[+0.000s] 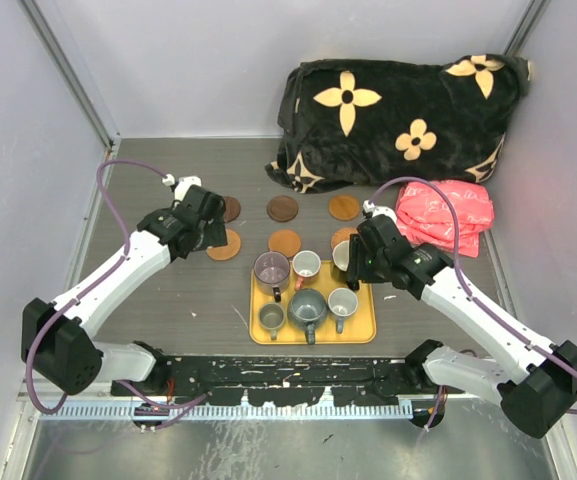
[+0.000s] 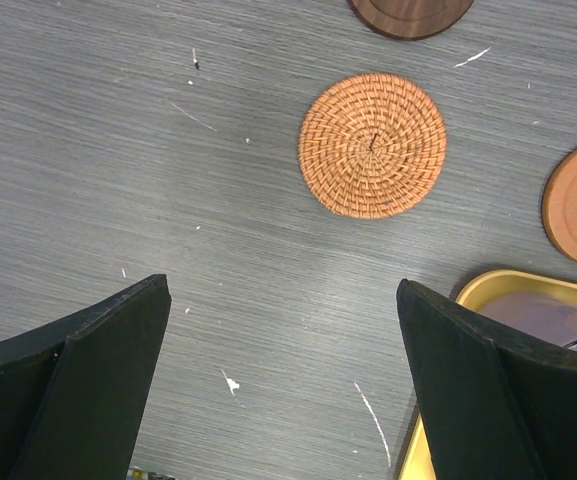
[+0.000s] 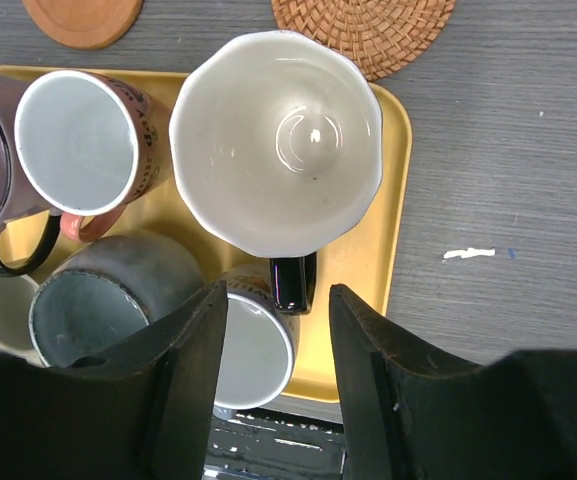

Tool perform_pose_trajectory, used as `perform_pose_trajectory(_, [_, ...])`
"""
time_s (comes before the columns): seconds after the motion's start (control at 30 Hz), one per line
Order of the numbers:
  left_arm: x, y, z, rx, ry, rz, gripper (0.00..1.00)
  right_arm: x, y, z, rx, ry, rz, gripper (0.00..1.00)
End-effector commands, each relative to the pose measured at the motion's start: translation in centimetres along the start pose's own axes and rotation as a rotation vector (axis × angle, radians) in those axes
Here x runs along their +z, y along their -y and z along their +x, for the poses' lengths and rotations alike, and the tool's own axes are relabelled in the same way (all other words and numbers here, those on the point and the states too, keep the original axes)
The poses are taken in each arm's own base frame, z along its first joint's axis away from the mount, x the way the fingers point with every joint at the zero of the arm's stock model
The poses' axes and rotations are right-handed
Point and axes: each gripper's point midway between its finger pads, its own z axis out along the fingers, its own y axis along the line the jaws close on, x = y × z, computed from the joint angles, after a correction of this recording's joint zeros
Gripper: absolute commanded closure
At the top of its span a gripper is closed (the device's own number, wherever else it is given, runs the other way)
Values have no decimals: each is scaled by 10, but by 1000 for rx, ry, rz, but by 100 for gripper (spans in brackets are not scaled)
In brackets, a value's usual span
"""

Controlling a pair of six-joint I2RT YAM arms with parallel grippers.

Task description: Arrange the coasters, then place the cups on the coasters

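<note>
Six coasters lie in two rows beyond the yellow tray [image 1: 363,335]: a dark brown coaster [image 1: 283,208], an orange-brown one [image 1: 344,207], and a wicker one [image 2: 372,145] are among them. The cups stand on the tray, among them a purple cup [image 1: 271,268], a pink-and-white cup [image 1: 306,265] and a large grey cup [image 1: 307,307]. My right gripper [image 3: 278,295] is closing, its fingers either side of the black handle [image 3: 293,282] of the cream-lined cup [image 3: 276,140] without touching it. My left gripper [image 2: 283,290] hangs wide open over bare table near the wicker coaster.
A black blanket with tan flowers [image 1: 398,120] is heaped at the back right, with a pink bag [image 1: 446,215] in front of it. Grey walls close in both sides. A small grey cup [image 3: 253,350] sits just under my right fingers.
</note>
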Motion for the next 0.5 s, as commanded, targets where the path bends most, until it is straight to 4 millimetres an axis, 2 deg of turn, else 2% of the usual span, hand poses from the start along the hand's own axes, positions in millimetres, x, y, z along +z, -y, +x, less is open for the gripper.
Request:
perform_pose_trajectory(0.0, [-5, 4, -15, -27, 48, 18, 2, 3, 0, 0, 9, 19, 13, 49])
perform_pose_trajectory(0.23, [-3, 7, -15, -27, 43, 22, 2, 15, 9, 4, -12, 17, 83, 52])
perform_pose_trajectory(0.47, [-2, 7, -15, -28, 44, 21, 2, 27, 10, 6, -15, 18, 97, 55])
